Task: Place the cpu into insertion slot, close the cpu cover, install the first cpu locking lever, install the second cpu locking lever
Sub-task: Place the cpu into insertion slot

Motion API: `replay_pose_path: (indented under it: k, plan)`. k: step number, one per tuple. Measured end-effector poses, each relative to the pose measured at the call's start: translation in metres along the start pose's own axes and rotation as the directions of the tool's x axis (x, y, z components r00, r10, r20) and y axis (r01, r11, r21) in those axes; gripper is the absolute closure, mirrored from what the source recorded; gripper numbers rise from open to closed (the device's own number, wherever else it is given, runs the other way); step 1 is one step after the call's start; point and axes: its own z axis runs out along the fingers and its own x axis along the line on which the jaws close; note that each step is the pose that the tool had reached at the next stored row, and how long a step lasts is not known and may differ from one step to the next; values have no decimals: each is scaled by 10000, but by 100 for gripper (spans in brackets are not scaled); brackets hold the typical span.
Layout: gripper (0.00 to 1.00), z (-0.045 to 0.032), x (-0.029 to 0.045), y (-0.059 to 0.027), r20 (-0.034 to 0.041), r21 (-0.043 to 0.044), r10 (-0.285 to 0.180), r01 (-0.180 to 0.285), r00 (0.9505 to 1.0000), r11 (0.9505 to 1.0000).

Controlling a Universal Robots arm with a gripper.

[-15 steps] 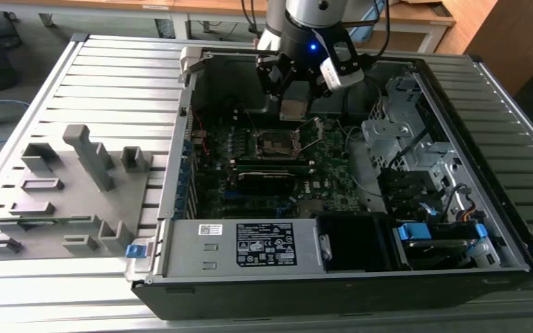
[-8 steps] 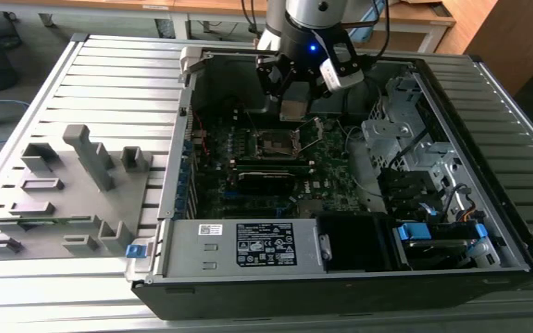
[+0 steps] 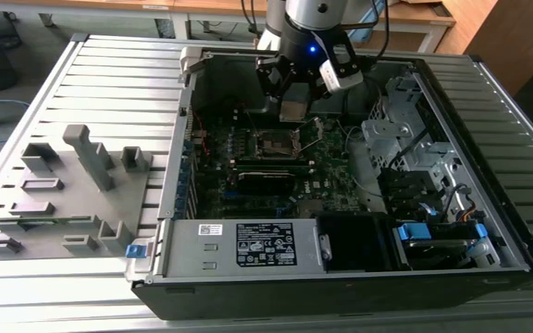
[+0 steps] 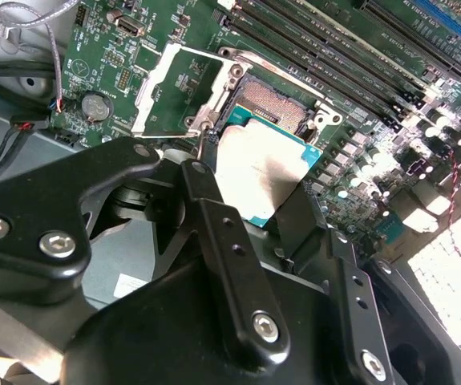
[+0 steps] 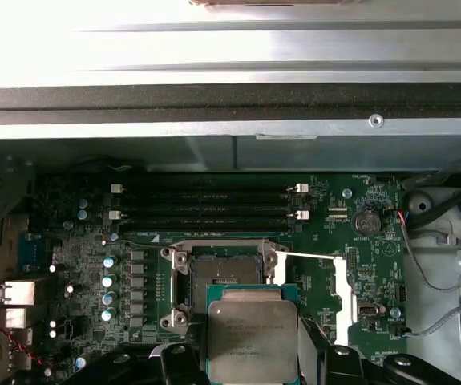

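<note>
In the exterior view the tool [image 3: 291, 103] hangs inside the open computer case [image 3: 341, 291] that lies on the slatted desk [image 3: 109, 76]. It is closed on the cpu [image 3: 291, 111], which it carries clear of the board. The insertion slot [image 3: 271, 143] sits lower and nearer the camera, a little toward the exterior view's left of the chip, so the two are near but apart. In the second wrist view the tool [image 4: 250, 192] clamps the cpu [image 4: 266, 160] by two opposite edges between its black fingers [image 4: 214, 212]. The chip's flat face is roughly parallel to the motherboard [image 4: 358, 152], and the bare insertion slot [image 4: 274, 108] shows just past its free edge. The cpu cover [image 4: 166, 80] is swung open beside the slot, leaving it unobstructed. In the first wrist view the cpu [image 5: 252, 333] overlaps the near rim of the insertion slot [image 5: 226, 269], its sides square to the slot's. The memory slots [image 5: 206, 194] lie beyond, and the cpu cover [image 5: 341, 293] stands off to one side. I judge the chip to be short of the slot and not yet seated.
</note>
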Motion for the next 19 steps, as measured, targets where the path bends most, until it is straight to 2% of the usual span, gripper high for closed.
replay_pose_path:
  k: [19]
  plan:
    - [46,51,4,-5,-1,2,0,0,10000,10000]
